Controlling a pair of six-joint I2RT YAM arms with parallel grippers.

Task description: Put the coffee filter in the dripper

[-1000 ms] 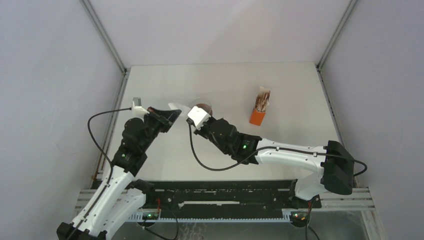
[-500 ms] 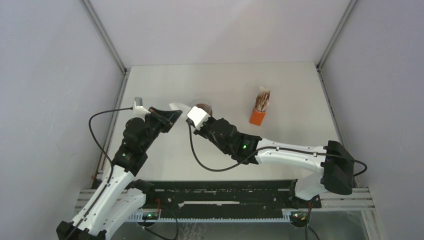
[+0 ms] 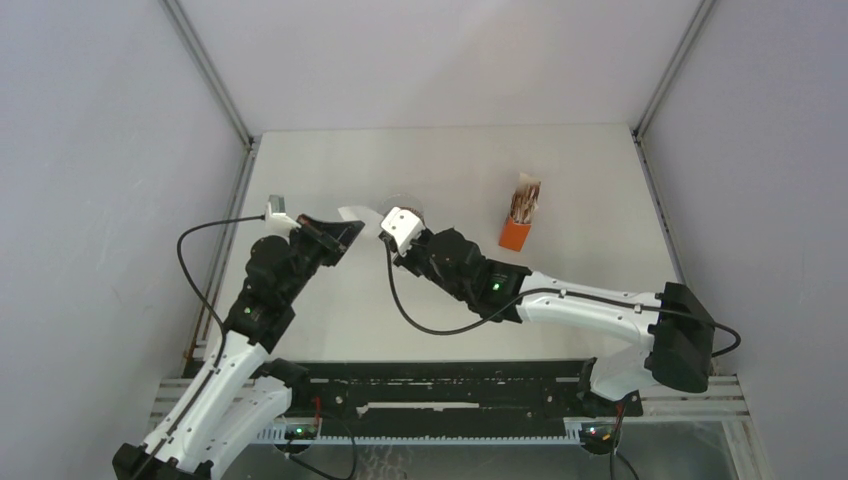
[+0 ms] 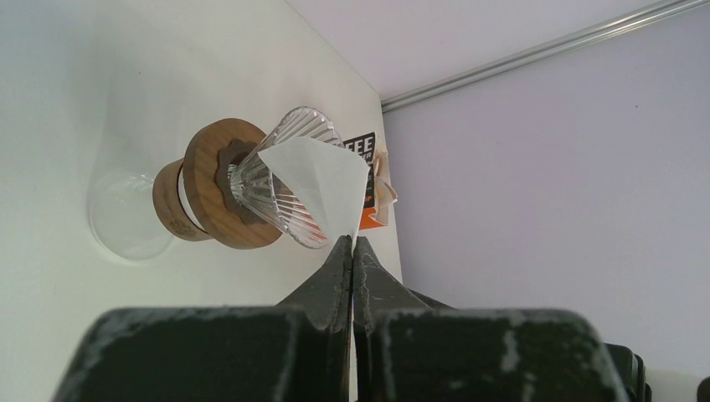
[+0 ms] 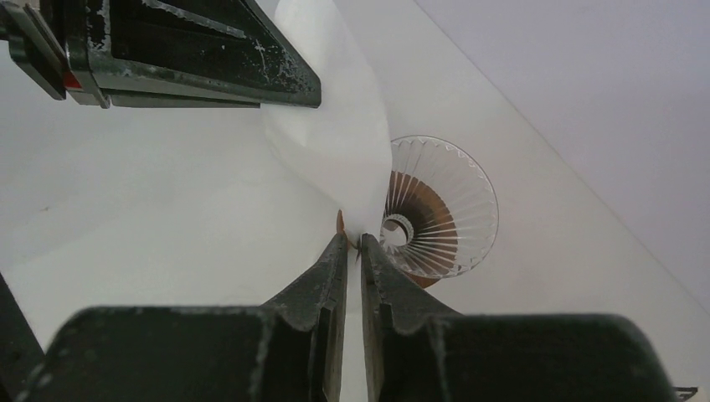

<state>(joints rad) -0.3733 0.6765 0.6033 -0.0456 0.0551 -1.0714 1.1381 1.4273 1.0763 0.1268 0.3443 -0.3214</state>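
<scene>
The coffee filter is a white paper fan; my left gripper is shut on its edge and holds it just left of the dripper. The dripper is a clear ribbed cone in a brown wooden collar, standing on a glass cup. In the right wrist view the filter hangs from the left gripper down to my right gripper, whose jaws are a narrow slit apart with the filter's lower corner at their tips. The dripper sits just beyond. From above, the filter spans both grippers; my right wrist covers the dripper.
An orange box with brown-edged contents stands to the right of the dripper, also seen in the left wrist view. The white table has walls at the back and on both sides.
My right wrist has moved a little forward and right, over the dripper, with the jaws still at the filter's corner. The left gripper has held still with the filter.
</scene>
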